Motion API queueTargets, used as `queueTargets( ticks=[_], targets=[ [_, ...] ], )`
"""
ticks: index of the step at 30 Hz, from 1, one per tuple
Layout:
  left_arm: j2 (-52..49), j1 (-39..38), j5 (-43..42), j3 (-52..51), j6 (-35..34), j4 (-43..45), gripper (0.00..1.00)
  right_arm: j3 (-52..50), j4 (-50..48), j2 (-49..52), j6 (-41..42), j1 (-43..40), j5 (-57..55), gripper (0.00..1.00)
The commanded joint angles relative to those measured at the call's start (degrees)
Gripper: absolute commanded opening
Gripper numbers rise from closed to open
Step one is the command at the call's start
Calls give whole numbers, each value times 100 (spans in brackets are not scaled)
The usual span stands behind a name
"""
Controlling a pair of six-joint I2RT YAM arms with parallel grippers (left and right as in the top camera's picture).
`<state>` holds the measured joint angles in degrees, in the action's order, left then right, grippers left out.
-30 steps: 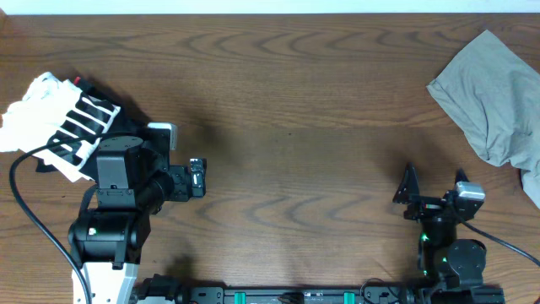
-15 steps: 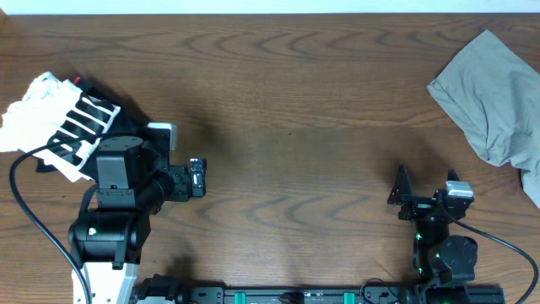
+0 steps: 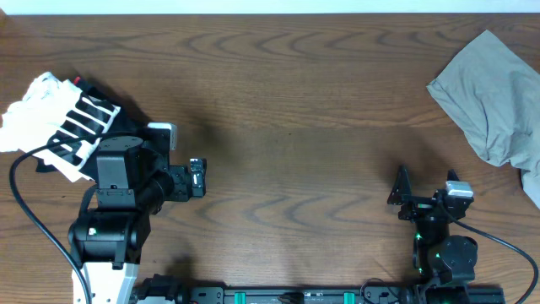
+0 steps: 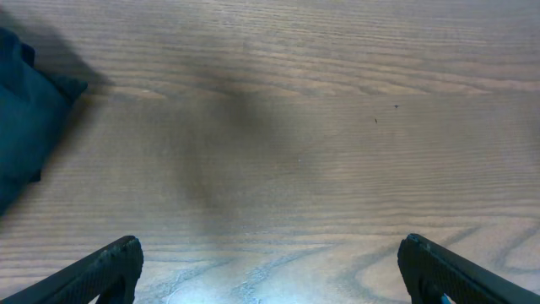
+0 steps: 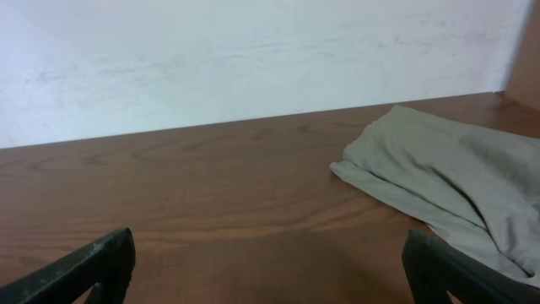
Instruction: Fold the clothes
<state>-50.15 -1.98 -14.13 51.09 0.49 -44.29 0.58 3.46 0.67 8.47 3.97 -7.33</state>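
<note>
On the table (image 3: 295, 101), crumpled clothes (image 3: 494, 93)

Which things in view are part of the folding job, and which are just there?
Part of the job:
- white striped shirt, bunched at far left
- dark garment, lying under and beside the shirt
- grey garment, crumpled at far right

Just there:
- wooden table
- white wall behind the table
</note>
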Motion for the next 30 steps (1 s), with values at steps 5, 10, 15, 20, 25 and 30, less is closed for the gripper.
queueTargets(
  ticks=[5,10,15,20,25,30],
  targets=[
    [0,-9,70,-4,98,22,98,-26,7,-37,-85,-31,26,99],
    [0,-9,70,-4,98,22,98,-26,7,-37,-85,-31,26,99],
    [111,-9,74,-4,101,-219,98,-26,9,-37,-85,-31,26,99],
    [704,-9,420,-195,103,-577,98,-26,9,-37,-85,-31,26,99],
    [1663,-11,741,-890,107,-573,98,-26,7,-37,-85,-31,26,99],
    [2800,-11,754,-1934,122,-275,98,-26,7,-37,-83,-31,26,99]
  ],
)
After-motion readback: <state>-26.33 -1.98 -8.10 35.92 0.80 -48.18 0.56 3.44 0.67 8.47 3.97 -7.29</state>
